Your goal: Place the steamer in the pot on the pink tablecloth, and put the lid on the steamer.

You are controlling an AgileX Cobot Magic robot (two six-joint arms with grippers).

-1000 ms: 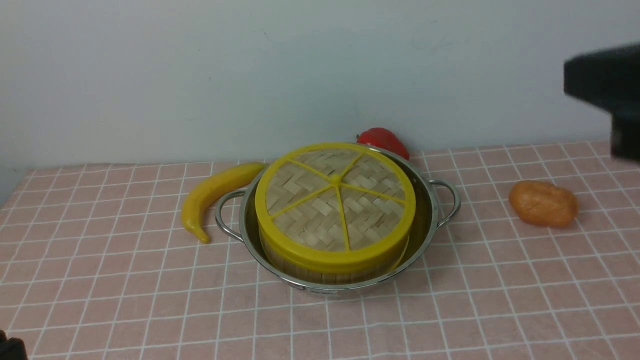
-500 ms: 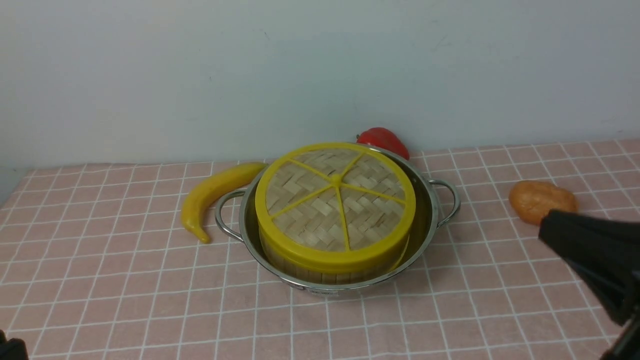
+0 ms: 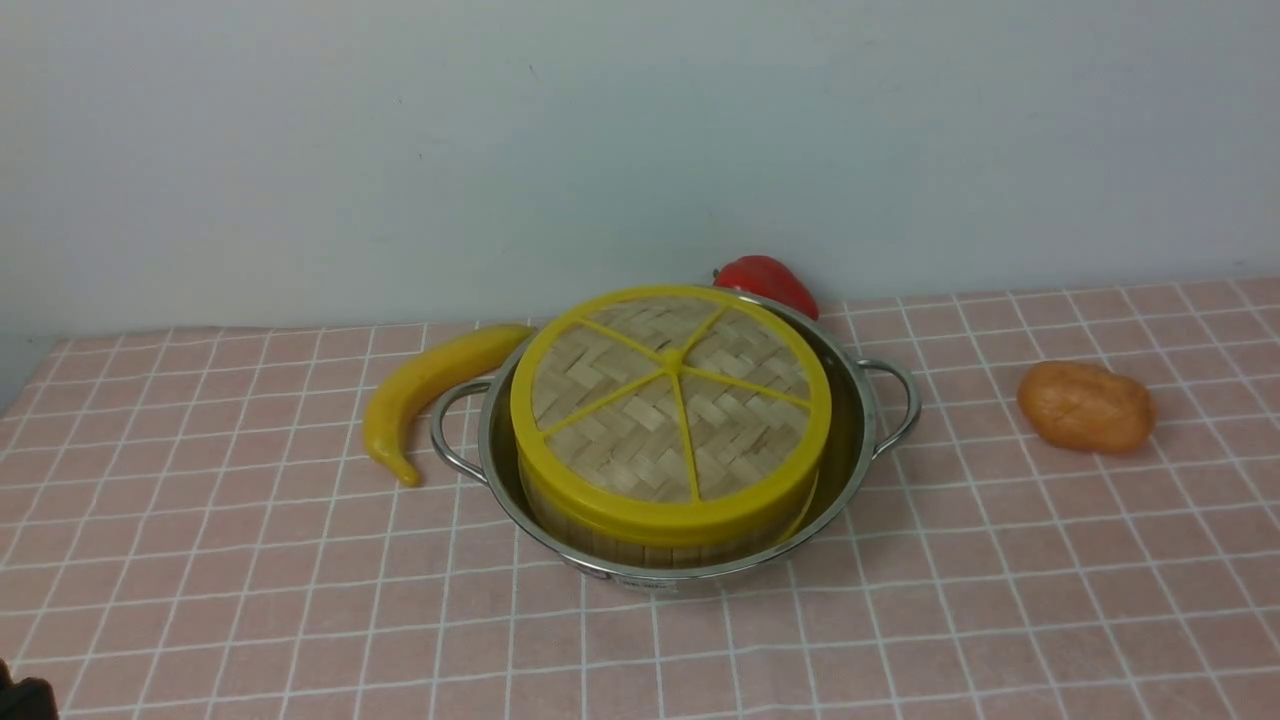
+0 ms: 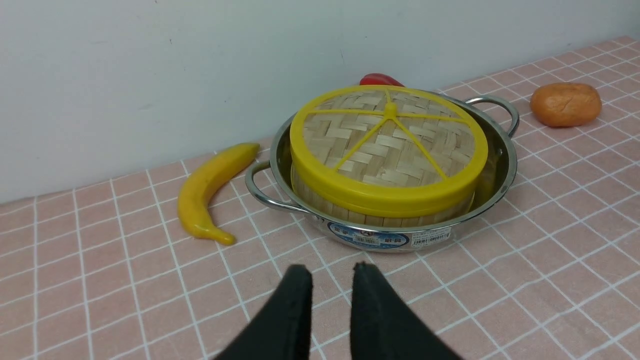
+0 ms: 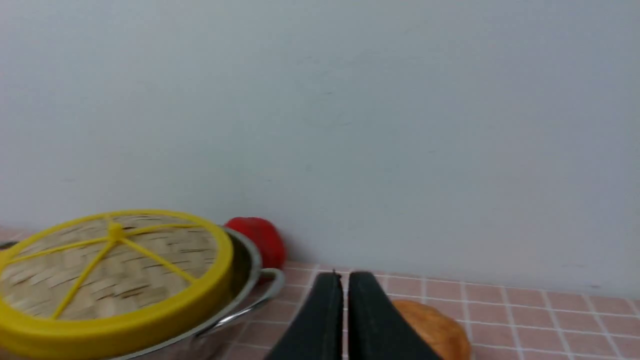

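Observation:
The shiny steel pot (image 3: 862,420) stands on the pink tablecloth (image 3: 250,560) in the middle of the front view. The steamer (image 3: 650,552) sits inside it, with only its wooden-strip wall showing under the lid (image 3: 670,400). That woven, yellow-rimmed lid lies flat on top. My left gripper (image 4: 331,272) hovers over the cloth a short way in front of the pot (image 4: 380,240), open by a small gap and empty. My right gripper (image 5: 345,279) is off to the pot's right, jaws almost together, holding nothing. It is outside the front view.
A yellow banana (image 3: 420,390) lies against the pot's left handle. A red pepper (image 3: 765,280) sits behind the pot by the wall. An orange lump (image 3: 1085,405) rests on the cloth to the right, just beyond my right gripper's fingers (image 5: 370,310).
My right arm's dark shape dropped down the right edge of the front view and left it. Pot, steamer and lid have not moved.

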